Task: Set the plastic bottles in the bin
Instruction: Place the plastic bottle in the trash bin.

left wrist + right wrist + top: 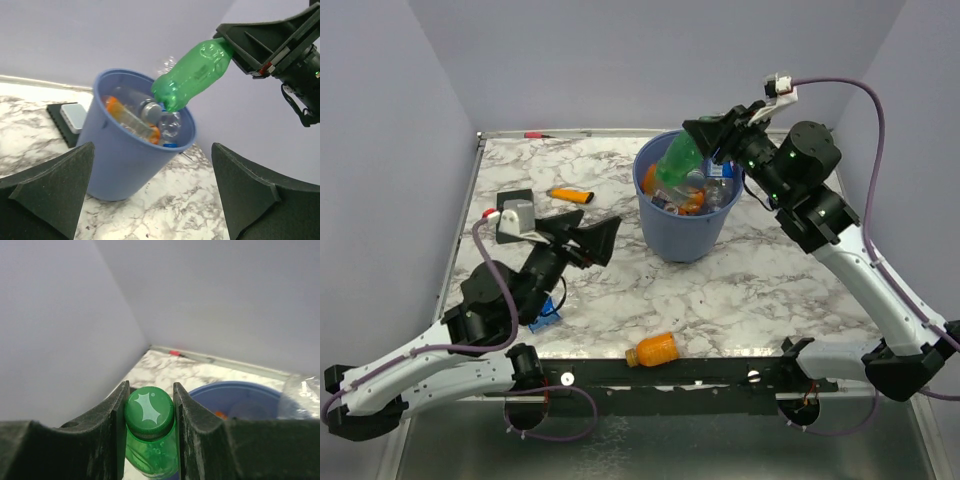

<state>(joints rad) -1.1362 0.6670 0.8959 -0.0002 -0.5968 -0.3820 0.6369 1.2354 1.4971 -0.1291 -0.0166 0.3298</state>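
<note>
Right fingers (pixel 708 135) are clamped on the green cap of a green bottle (pixel 192 75), one finger pressed against each side of the cap. It hangs tilted, base downward, over the open mouth of the blue bin (pixel 685 235). Whether its base touches the orange and clear bottles (pixel 145 117) lying inside the bin cannot be told. Left fingers (pixel 585 238) are spread wide and hold nothing, pointing toward the bin from its left. An orange bottle (pixel 653 350) lies on its side at the near edge of the marbled surface (pixel 770 300). A blue-labelled bottle (pixel 548 312) shows partly beneath the left arm. An orange marker (pixel 570 195) lies left of the bin.
</note>
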